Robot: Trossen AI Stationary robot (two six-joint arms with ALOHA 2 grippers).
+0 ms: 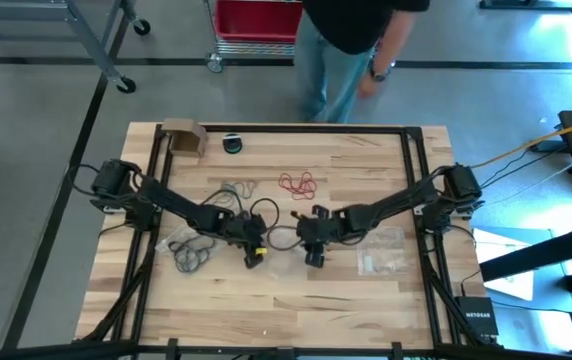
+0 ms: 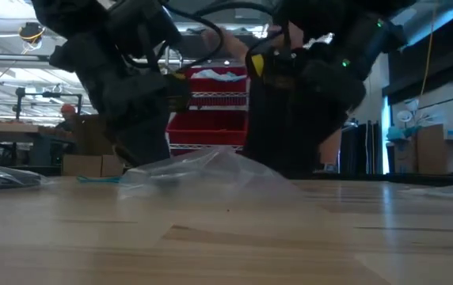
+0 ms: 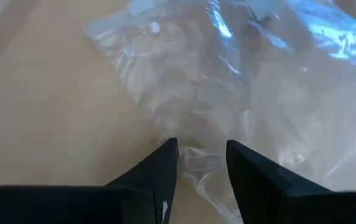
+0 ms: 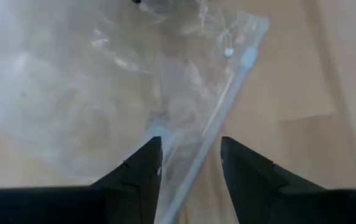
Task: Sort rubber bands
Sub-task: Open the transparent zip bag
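Both grippers low at worktop (image 1: 266, 310) centre, facing each other over a clear bag (image 2: 211, 170). Left gripper (image 3: 201, 163) — fingers part-open with a crumpled bag edge between them; whether it's pinched can't be told. Right gripper (image 4: 190, 163) — part-open too, straddling the bag's zip strip (image 4: 218, 118). Red bands (image 1: 298, 183) lie at the far side, greenish bands (image 1: 238, 188) beside them, black bands (image 1: 192, 256) near the left arm. Second bag (image 1: 381, 262) under the right arm. A person (image 1: 351, 45) stands beyond the worktop.
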